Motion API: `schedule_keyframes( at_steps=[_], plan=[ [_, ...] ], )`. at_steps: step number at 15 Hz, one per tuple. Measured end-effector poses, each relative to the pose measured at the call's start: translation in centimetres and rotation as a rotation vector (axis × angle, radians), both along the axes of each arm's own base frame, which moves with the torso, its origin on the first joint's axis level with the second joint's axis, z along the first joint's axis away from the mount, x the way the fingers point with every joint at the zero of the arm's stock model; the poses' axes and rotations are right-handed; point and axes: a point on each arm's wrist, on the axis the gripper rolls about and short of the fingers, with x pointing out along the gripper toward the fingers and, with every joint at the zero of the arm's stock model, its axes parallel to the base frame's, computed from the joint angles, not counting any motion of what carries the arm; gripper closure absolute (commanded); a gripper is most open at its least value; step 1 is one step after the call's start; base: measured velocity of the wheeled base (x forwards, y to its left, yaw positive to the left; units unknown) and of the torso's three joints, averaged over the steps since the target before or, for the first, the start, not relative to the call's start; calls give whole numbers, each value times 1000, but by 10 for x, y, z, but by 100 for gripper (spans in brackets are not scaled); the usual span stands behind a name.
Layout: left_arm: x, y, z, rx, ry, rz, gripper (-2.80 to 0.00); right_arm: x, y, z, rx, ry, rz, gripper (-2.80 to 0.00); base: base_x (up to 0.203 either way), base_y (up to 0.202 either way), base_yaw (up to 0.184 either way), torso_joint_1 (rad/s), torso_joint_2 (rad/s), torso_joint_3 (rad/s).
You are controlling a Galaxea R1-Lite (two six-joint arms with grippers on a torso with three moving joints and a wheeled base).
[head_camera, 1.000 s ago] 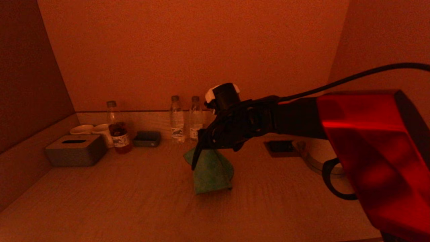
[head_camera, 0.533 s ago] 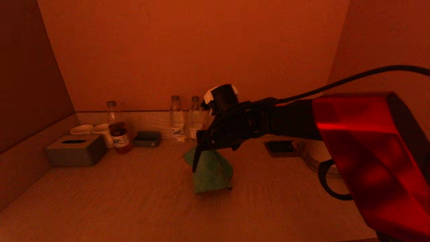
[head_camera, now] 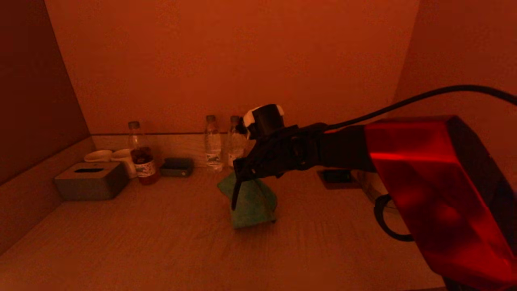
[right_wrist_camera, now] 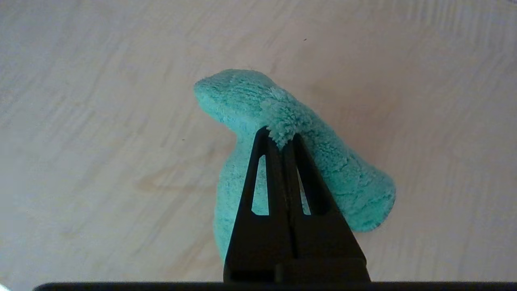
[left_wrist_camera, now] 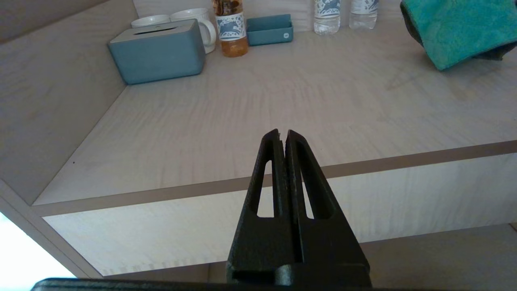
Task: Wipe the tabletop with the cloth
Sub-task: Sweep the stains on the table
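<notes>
The green cloth [head_camera: 252, 204] hangs in folds over the middle of the pale wood-grain tabletop [head_camera: 161, 242], its lower edge near or on the surface. My right gripper [head_camera: 235, 194] is shut on the cloth's top fold; in the right wrist view the cloth [right_wrist_camera: 250, 101] bunches out between the gripper's [right_wrist_camera: 280, 139] tips. The cloth also shows in the left wrist view [left_wrist_camera: 456, 28]. My left gripper [left_wrist_camera: 282, 133] is shut and empty, parked in front of the table's front edge [left_wrist_camera: 404, 161].
At the back left stand a grey tissue box [head_camera: 91, 182], two white cups [head_camera: 113, 157], a bottle with dark drink [head_camera: 141, 157] and a small dark tray [head_camera: 176, 167]. Two water bottles [head_camera: 220, 141] stand at the back wall. A pale kettle [head_camera: 377, 190] is behind my right arm.
My right gripper has moved slightly left and toward the back with the cloth, and the cloth has shifted along with it. The left arm has not moved.
</notes>
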Motion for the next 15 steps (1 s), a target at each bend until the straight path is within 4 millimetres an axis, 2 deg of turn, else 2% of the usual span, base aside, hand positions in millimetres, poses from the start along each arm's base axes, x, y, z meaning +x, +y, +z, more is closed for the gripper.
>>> schedule_keyframes(
  at_steps=[10, 15],
  plan=[
    [0, 0, 0, 0, 0, 1, 0, 17, 16, -28, -17, -83, 49, 0, 0, 0, 0, 0, 0, 0],
    [0, 0, 0, 0, 0, 0, 0, 17, 24, -40, -35, -75, 69, 0, 0, 0, 0, 0, 0, 0]
  ],
)
